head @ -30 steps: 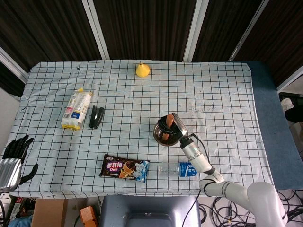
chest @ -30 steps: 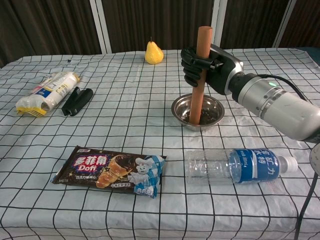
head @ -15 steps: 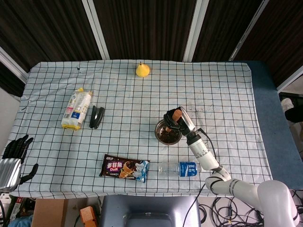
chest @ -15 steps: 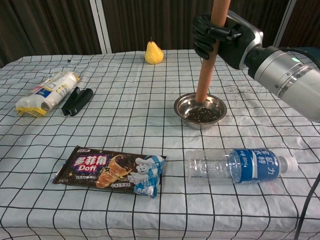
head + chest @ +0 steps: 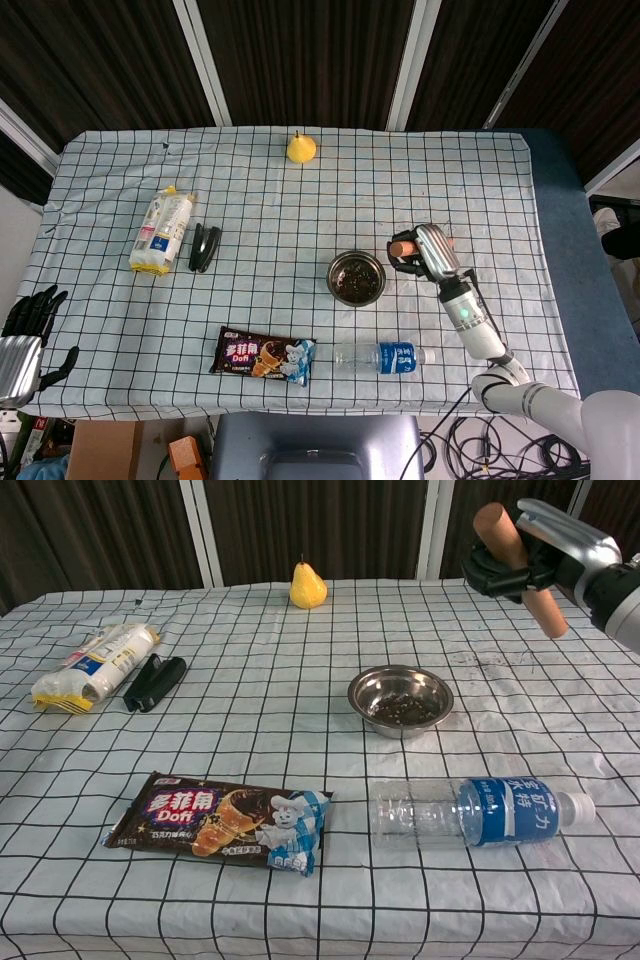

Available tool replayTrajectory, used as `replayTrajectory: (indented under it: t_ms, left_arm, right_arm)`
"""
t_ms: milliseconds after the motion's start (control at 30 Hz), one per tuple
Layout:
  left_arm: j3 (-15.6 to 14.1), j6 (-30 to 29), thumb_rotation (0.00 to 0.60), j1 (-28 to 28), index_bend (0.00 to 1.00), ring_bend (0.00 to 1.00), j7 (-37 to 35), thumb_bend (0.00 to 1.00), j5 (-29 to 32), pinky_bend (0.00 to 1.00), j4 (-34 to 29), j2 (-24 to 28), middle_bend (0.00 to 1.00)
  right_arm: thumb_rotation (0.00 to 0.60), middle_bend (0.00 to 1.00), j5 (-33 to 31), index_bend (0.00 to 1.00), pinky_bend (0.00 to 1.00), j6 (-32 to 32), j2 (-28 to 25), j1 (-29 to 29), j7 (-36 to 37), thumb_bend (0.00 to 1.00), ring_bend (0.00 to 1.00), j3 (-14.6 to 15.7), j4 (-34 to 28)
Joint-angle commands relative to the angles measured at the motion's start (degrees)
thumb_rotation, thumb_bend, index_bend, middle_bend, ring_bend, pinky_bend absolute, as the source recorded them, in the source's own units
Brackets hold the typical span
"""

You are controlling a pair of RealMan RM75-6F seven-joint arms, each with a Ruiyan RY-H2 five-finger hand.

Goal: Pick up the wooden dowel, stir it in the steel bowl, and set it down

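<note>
My right hand (image 5: 520, 560) (image 5: 425, 250) grips the wooden dowel (image 5: 545, 610) in the air, up and to the right of the steel bowl (image 5: 400, 699) (image 5: 356, 278). The dowel is tilted, its upper end toward the left and its lower end pointing down to the right. Dark crumbs lie in the bowl, which stands on the checked cloth with nothing in it besides. My left hand (image 5: 28, 325) hangs off the table's left edge, fingers apart and holding nothing.
A clear water bottle (image 5: 470, 812) lies on its side in front of the bowl. A snack packet (image 5: 220, 823) lies front left, a pale food bag (image 5: 95, 666) and black clip (image 5: 155, 682) at left, a pear (image 5: 307, 585) at the back.
My right hand has lifted the dowel out of the bowl and carried it to the right, tilting it from upright to slanted. The left hand has not moved.
</note>
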State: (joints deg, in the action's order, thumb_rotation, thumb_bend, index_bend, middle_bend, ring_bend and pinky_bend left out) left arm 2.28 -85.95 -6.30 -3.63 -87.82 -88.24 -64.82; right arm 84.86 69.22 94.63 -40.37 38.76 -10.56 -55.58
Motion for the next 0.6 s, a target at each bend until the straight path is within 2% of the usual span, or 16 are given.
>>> replayTrajectory:
  t_ms: [33,100,200,333,400,467,600]
  left_arm:
    - [-0.1,0.3,0.600,-0.2,0.00,0.00,0.3,0.38,-0.1,0.06,0.0,-0.2,0.00]
    - [-0.1,0.5,0.600,-0.3,0.00,0.00,0.5,0.38,-0.1,0.06,0.0,-0.3,0.00]
    - [-0.2,1.3,0.600,-0.6,0.00,0.00,0.4,0.38,0.0,0.06,-0.1,-0.4,0.00]
    - [-0.4,3.1,0.600,-1.1,0.00,0.00,0.4,0.38,0.8,0.06,-0.3,-0.2,0.00]
    - [-0.4,3.3,0.600,-1.3,0.00,0.00,0.2,0.38,0.8,0.06,-0.3,-0.1,0.00]
    - [-0.5,3.6,0.600,-1.4,0.00,0.00,-0.5,0.38,0.8,0.06,-0.2,0.0,0.00]
    - [-0.5,5.4,0.600,-2.0,0.00,0.00,-1.9,0.38,1.6,0.07,-0.1,0.4,0.00]
  right_arm:
    - [0.600,0.98,-0.5,1.00,0.92,-2.8,0.7,3.1,-9.6,1.00,0.96,4.4,7.3]
    - [0.595,0.98,-0.1,1.00,0.90,-3.8,2.4,3.5,-11.1,1.00,0.93,5.6,10.8]
    - [0.545,0.95,-0.3,1.00,0.86,-5.8,5.0,3.8,-11.6,1.00,0.89,6.5,15.0]
    - [0.516,0.85,-0.8,0.97,0.77,-9.7,7.4,4.0,-10.1,0.98,0.81,7.2,19.2]
    - [0.499,0.77,-1.2,0.90,0.71,-12.1,7.9,3.8,-10.3,0.92,0.74,7.5,20.3]
    - [0.474,0.68,-1.6,0.78,0.62,-13.5,7.9,3.7,-10.3,0.83,0.64,7.3,20.6]
    - [0.427,0.40,-2.3,0.39,0.44,-15.1,8.0,3.5,-10.5,0.67,0.36,6.7,21.2]
